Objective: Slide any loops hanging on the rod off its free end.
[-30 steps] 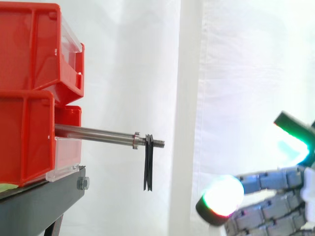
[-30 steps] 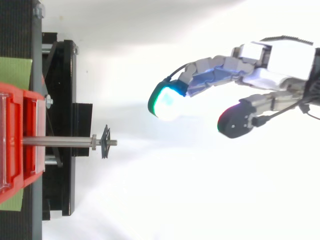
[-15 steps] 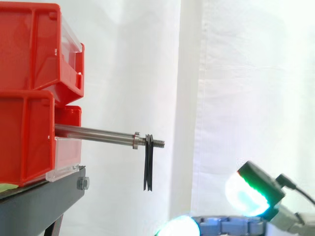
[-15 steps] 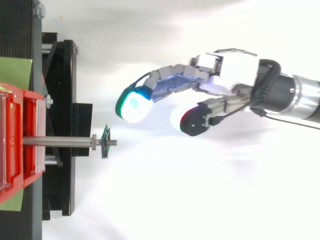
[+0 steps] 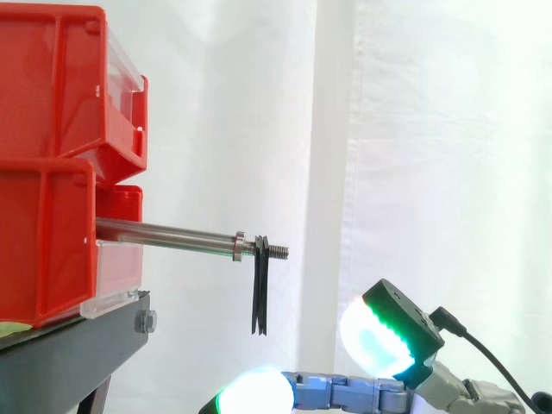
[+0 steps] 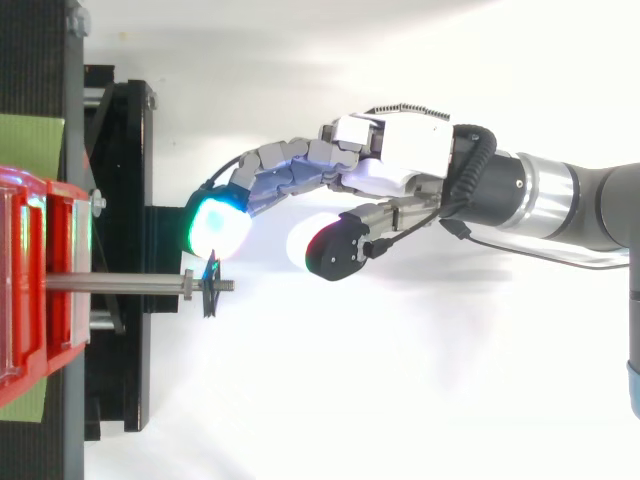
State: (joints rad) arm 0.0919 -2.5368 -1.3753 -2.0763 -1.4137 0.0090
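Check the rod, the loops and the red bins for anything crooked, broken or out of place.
Nothing stands out. The dark loops hang straight down from the rod near its threaded free end, the red bins sit stacked, and the hand is open, holding nothing and not touching the loops.

I log one hand (image 6: 400,150): white palm shell, grey segmented fingers (image 6: 285,170), black-backed pads (image 6: 216,226) glowing white, green and red, on a silver-and-grey arm (image 6: 570,200).

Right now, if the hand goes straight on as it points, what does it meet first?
Probably the black stand; the hand sits below the loops and beside the rod, though depth is unclear.
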